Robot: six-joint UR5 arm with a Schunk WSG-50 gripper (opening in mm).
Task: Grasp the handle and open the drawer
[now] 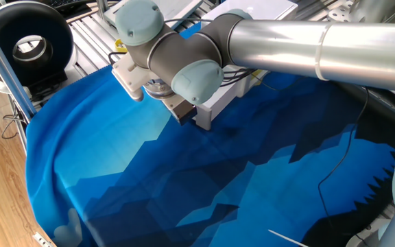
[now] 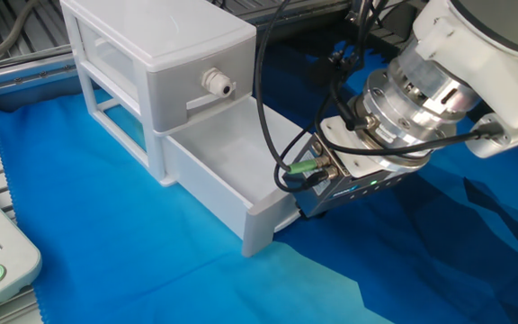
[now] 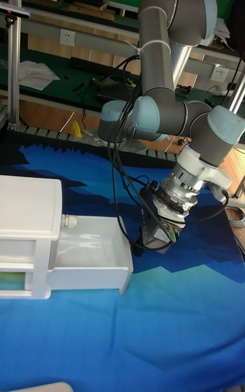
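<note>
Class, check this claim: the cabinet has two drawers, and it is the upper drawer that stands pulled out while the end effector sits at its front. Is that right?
Not quite. The lower drawer is the one pulled out; the upper drawer, with its pale knob, is shut. The other fixed view shows this. The end effector does sit at the open drawer's front.

Drawer (image 2: pixel 212 175) pulled out under upper drawer (image 2: pixel 192 85).

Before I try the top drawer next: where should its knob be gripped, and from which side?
Pinch the round white knob across its sides, coming straight at the front of the top drawer. The knob sticks out horizontally from that face, unobstructed.
</note>
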